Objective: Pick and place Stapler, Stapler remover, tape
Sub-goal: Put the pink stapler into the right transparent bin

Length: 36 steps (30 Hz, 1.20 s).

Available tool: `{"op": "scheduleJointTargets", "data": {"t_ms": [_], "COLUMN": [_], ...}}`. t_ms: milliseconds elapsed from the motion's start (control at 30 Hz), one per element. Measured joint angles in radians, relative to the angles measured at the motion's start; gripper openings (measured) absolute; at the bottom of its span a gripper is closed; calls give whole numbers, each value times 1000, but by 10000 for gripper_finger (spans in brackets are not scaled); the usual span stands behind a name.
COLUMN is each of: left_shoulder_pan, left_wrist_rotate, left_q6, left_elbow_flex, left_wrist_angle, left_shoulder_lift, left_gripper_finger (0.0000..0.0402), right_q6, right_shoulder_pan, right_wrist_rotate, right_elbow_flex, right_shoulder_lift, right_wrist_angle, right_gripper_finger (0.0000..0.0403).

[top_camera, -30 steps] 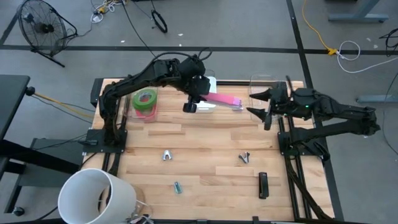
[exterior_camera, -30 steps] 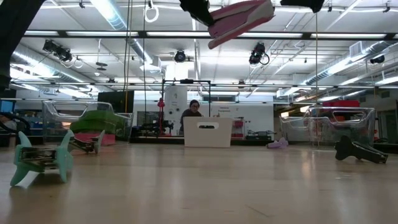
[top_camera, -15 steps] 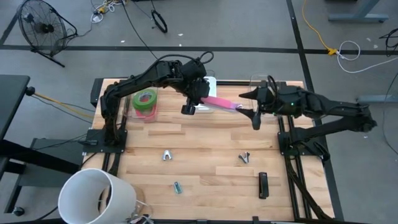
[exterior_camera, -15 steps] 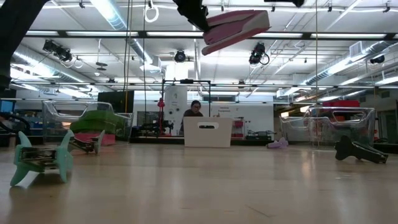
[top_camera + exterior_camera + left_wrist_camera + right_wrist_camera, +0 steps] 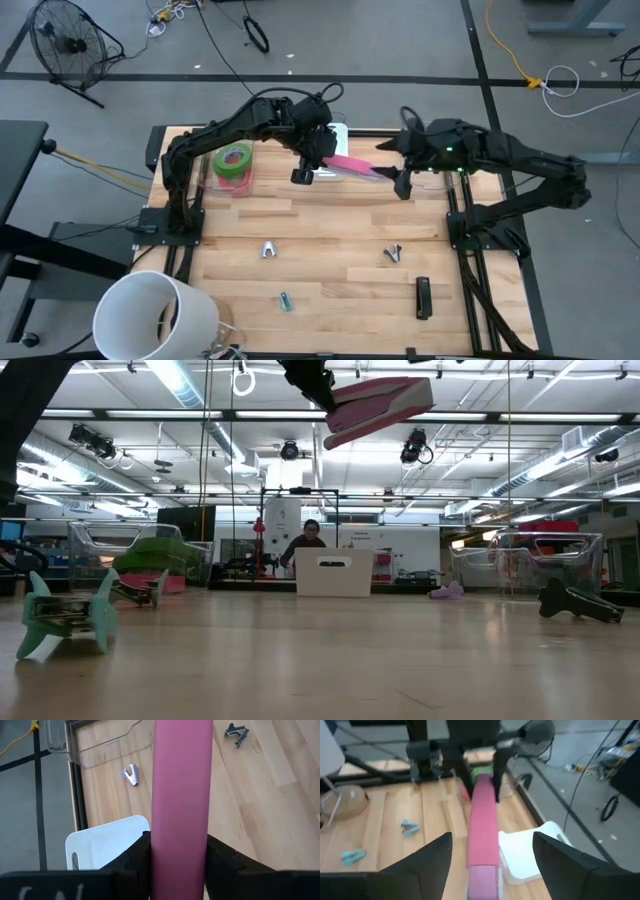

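Observation:
My left gripper (image 5: 322, 158) is shut on a pink stapler (image 5: 355, 165), held high over the table's far middle; the stapler also shows in the low view (image 5: 380, 405). My right gripper (image 5: 391, 167) is open. Its two fingers (image 5: 436, 865) stand on either side of the stapler's free end (image 5: 482, 870) without touching it. Green and red-pink tape rings (image 5: 235, 161) lie stacked in a clear box at the far left. Staple removers (image 5: 268, 249), (image 5: 393, 253) and a teal one (image 5: 285, 299) lie on the table. My left gripper pinches the pink stapler's two long sides (image 5: 180, 855) between its two fingers, at the end toward the table's left. The fingers lie across the stapler. The stapler is lifted clear and sticks out toward the right arm, its free end (image 5: 425, 390) tilted up.
A white bin (image 5: 337, 140) stands at the far middle below the stapler, and a clear box (image 5: 420, 135) at the far right. A black stapler (image 5: 423, 297) lies near the front right. A white bucket (image 5: 150, 315) stands off the front left corner.
My right gripper has gone toward the table's left, up to the pink stapler, and its open fingers now stand around the stapler's free end. My left gripper has sunk a little with the stapler and then kept still.

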Motion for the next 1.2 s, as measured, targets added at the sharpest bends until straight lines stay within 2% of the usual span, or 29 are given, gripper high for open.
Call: {"op": "scheduleJointTargets", "data": {"t_ms": [467, 700, 867, 1100, 1200], "left_shoulder_pan": [0, 0, 0, 0, 0], "left_wrist_rotate": [0, 0, 0, 0, 1], "left_q6": [0, -1, -1, -9, -7], "left_elbow_flex": [0, 0, 0, 0, 0], "left_wrist_angle": [-1, -6, -15, -22, -20], "left_shoulder_lift": [0, 0, 0, 0, 0], "left_gripper_finger": [133, 133, 133, 133, 133], "right_q6": [-53, -55, -51, -44, -45], "right_shoulder_pan": [-2, -2, -2, -2, -2], "right_wrist_rotate": [4, 26, 26, 14, 15], "right_elbow_flex": [0, 0, 0, 0, 0], "right_shoulder_lift": [172, 201, 201, 200, 200], "right_wrist_angle": [-27, -15, -15, -15, -16], "right_gripper_finger": [276, 271, 232, 136, 133]}}
